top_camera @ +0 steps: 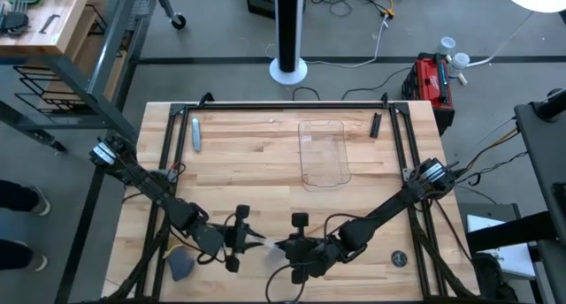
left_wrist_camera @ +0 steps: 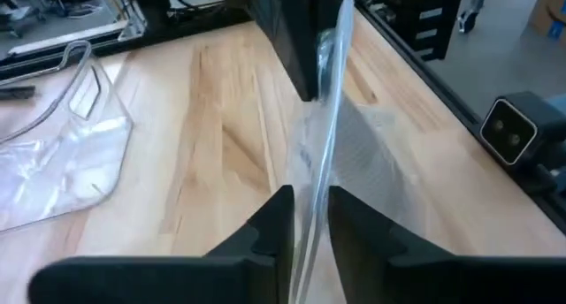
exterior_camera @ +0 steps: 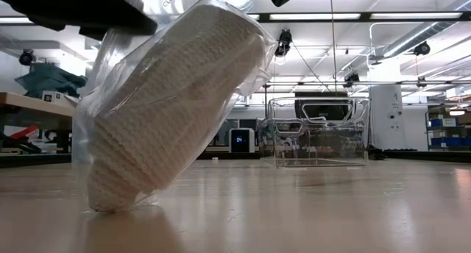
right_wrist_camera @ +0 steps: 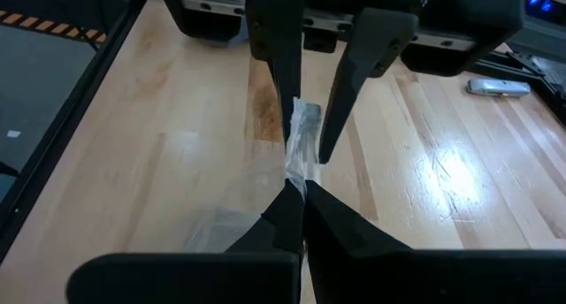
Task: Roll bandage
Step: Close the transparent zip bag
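two hands pinch one wrapped bandage

Worktop: light wooden planks, bordered by a dark metal frame.
Far centre: clear plastic tray, upright.
Far left: small grey oblong object, lying flat.
Far right: short dark bar, just beside the frame.
Near right: small round dark disc.
Near left edge: grey-blue piece, identity cannot be told.
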Robot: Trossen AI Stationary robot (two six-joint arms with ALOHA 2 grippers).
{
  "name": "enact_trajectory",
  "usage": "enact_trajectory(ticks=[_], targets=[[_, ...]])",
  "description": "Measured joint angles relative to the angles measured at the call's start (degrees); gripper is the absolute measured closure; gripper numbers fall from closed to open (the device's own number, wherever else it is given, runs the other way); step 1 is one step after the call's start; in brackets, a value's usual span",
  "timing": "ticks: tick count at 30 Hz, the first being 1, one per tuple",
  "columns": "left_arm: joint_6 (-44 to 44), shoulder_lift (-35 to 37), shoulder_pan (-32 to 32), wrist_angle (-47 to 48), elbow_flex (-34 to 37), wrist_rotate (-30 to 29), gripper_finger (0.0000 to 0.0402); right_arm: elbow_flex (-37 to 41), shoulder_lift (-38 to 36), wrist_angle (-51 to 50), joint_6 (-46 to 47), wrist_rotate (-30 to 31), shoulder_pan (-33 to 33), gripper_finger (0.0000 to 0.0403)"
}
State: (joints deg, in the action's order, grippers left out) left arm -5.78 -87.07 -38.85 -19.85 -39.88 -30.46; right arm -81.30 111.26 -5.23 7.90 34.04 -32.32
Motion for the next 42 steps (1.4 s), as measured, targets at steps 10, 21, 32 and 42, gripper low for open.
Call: enact_trajectory(ticks=[10, 21, 32, 42], targets=[[3.3, 0.0, -1.2, -1.6, 0.1, 1.2, 0.0395, 0.0, 0.0, 0.0, 0.0, 0.0, 0.0, 0.0403], [0.4, 0.0, -1.2, -1.8, 2.9, 0.9, 0.0400, 0.0, 0.1, 0.0, 0.0, 0.0, 0.1, 0.0403], [0.8, 0.0, -1.3, -3.9, 2.8, 1.0, 0.0401, -1.1, 0.1, 0.1, 3.8, -2.1, 0.0, 0.0375], [1.0, 0.0, -1.4, -4.6, 2.4, 1.0, 0.0401, -1.9, 0.1, 2.6, 4.1, -4.2, 1.1, 0.0272]])
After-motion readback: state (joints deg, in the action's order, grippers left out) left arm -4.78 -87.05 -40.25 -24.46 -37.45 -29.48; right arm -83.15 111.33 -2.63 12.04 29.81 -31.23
